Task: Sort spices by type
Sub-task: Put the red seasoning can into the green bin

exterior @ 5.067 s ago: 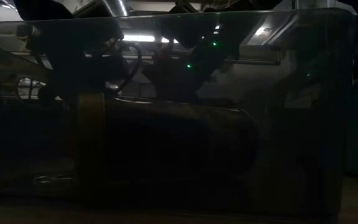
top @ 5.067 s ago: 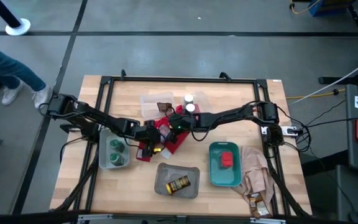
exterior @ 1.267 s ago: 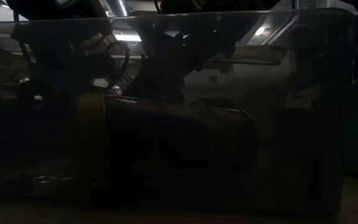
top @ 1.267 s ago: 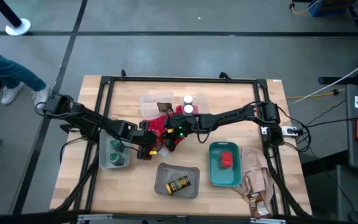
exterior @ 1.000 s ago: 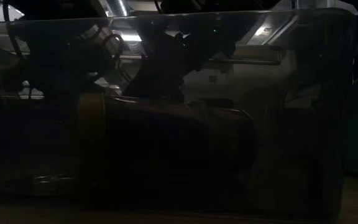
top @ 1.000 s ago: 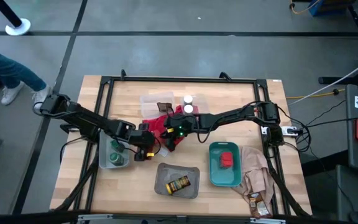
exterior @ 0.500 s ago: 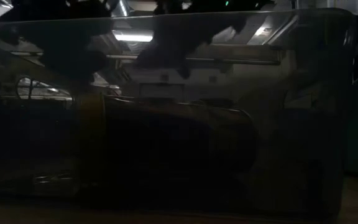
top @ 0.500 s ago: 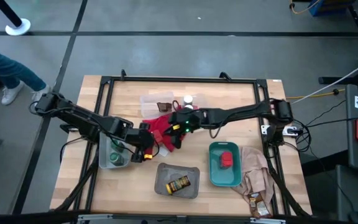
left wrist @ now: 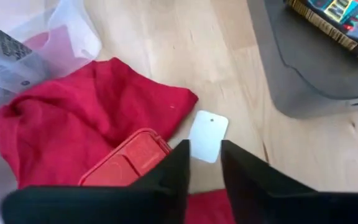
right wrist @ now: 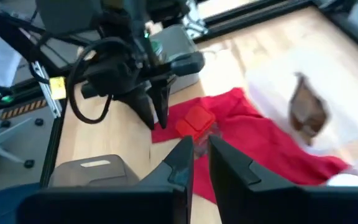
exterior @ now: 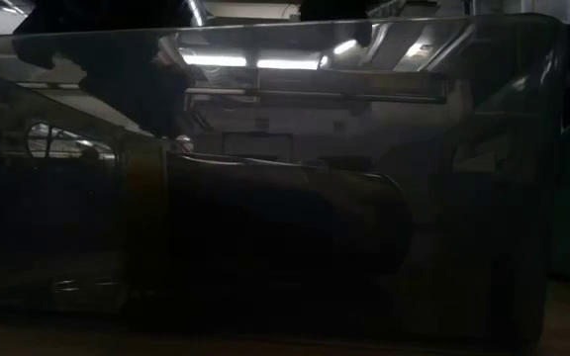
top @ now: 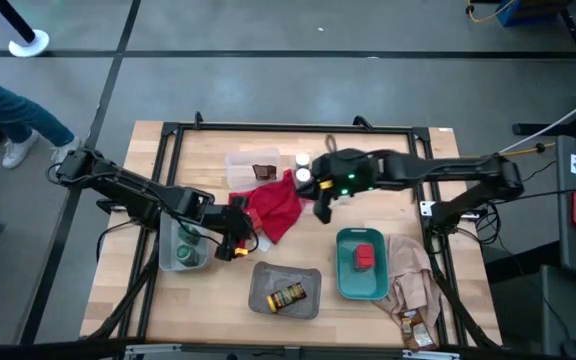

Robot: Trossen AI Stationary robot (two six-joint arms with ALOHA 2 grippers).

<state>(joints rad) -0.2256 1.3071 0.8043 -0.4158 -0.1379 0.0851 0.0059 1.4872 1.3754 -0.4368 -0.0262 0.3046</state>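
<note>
The left arm reaches in from the table's left edge, its left gripper (top: 236, 243) low near the table's middle, fingers (left wrist: 174, 163) slightly parted. The right arm stretches from the right side, its right gripper (top: 321, 208) near centre, fingers (right wrist: 182, 157) narrowly apart.

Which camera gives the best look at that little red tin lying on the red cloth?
The left wrist view: the red tin fills the foreground on the red cloth. The right wrist view shows it smaller and blurred; the high and low views don't show it clearly.
</note>
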